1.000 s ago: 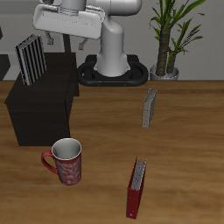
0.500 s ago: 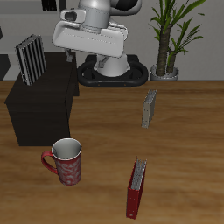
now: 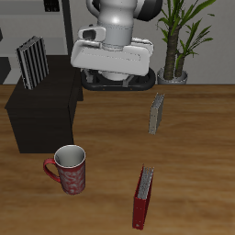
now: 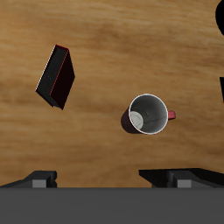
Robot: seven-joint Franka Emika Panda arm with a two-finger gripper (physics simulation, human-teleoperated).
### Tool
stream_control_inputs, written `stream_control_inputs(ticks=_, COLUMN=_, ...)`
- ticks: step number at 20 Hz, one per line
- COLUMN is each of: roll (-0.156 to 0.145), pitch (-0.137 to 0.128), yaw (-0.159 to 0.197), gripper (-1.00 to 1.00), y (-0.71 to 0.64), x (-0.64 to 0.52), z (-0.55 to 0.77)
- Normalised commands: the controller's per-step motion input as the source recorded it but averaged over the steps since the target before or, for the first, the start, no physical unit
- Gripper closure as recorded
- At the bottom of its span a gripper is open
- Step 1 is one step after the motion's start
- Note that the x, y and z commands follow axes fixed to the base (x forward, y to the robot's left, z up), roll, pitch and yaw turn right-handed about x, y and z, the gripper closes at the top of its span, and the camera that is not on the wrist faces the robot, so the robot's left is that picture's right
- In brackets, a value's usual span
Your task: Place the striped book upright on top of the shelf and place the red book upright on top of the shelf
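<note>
The thin black-and-white striped book stands on the matte black shelf; the empty, spread gripper has swung away toward the dark-red book

The exterior camera looks down from above the table's front edge toward its back, wide and distant. The wrist camera looks straight down from high above. Both views share the red book and the mug.
</note>
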Motion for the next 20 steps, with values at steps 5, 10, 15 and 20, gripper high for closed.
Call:
stream_control_inputs(ticks=5, roll=0.059, pitch=0.020, yaw=-0.041, gripper=-1.00, y=0.22, x=0.41, z=-0.18)
stream_control_inputs(ticks=10, roll=0.069, pitch=0.023, yaw=-0.021, gripper=-1.00, y=0.30, x=0.41, z=-0.19)
stream_control_inputs(ticks=15, roll=0.017, pitch=0.010, yaw=-0.081, gripper=-1.00, y=0.20, x=0.45, z=-0.14)
stream_control_inputs(ticks=20, roll=0.044, pitch=-0.021, yaw=-0.035, gripper=-1.00, y=0.15, x=0.26, z=-0.07)
